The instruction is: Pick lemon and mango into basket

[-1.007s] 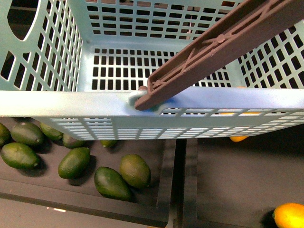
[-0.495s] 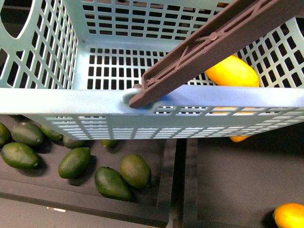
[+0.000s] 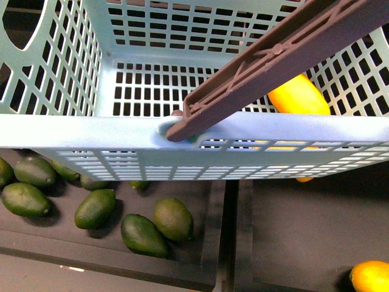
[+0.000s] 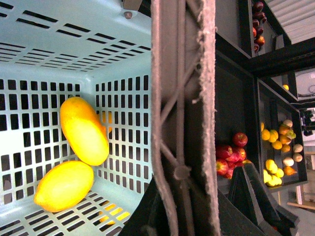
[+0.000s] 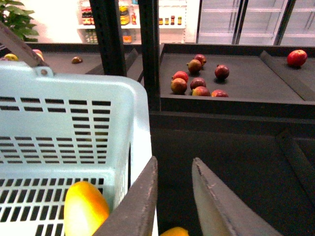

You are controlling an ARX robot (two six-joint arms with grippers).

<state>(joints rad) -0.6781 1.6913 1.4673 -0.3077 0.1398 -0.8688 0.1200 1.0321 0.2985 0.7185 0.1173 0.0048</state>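
Mango (image 4: 83, 130) | long axis diagonal in basket (image 4: 49, 29) — one end by lemon (image 4: 64, 186)

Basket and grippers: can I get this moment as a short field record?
basket: teal, slotted, brown handle across it
in basket: mango and lemon, next to each other
right gripper: open, empty, outside the basket
left gripper: either side of the handle; grip unclear
outside basket: dark green fruits, orange-yellow fruits
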